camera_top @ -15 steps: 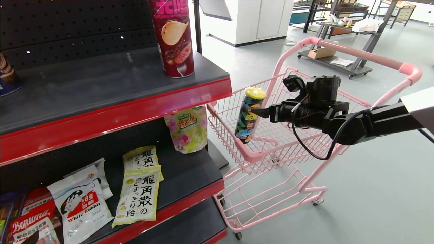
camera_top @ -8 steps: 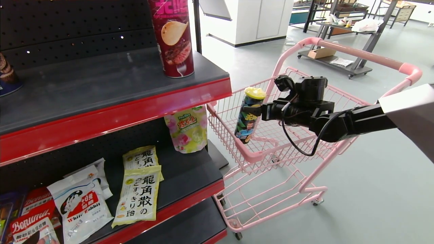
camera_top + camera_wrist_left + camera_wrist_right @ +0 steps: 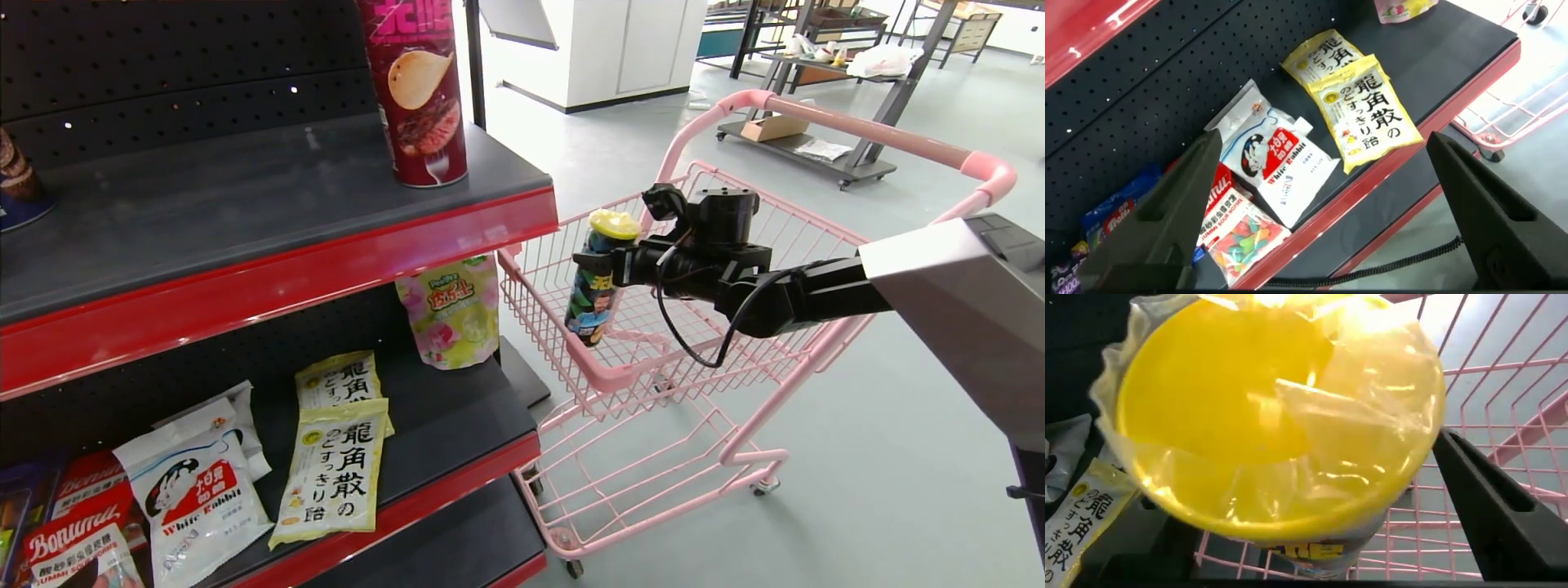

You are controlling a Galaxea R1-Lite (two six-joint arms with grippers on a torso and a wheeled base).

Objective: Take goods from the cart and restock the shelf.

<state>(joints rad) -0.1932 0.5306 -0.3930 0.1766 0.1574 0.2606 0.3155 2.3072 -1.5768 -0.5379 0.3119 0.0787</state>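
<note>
Right arm: stretched out over the pink cart (image 3: 606, 377). Right gripper (image 3: 597, 263) sits at the upper part of the can (image 3: 593, 304), just under its yellow lid (image 3: 614, 223). Fingers spread, 1 on each side of the can; the wrist view shows the lid between them, wrapped in clear film. Cannot tell whether the fingers touch the can.

Can: inside the cart's upper basket, at the corner nearest the shelf (image 3: 286, 273). Near upright, leaning slightly. Dark, patterned body.

Left gripper (image 3: 1324, 140): fingers wide apart, holding nothing. It hangs in front of the lower shelf board, above the bags lying there.

Shelf, upper board: 1 tall red tube (image 3: 416, 90) stands upright near the front right corner.

Shelf, lower board: 2 yellow bags (image 3: 333, 469) lie flat, overlapping, the nearer one reaching the red front edge. A white bag (image 3: 196, 498) lies just beside them toward the robot's left, with a red bag (image 3: 82, 547) further left. A green and pink pouch (image 3: 453, 310) stands at the right end, by the cart.
</note>
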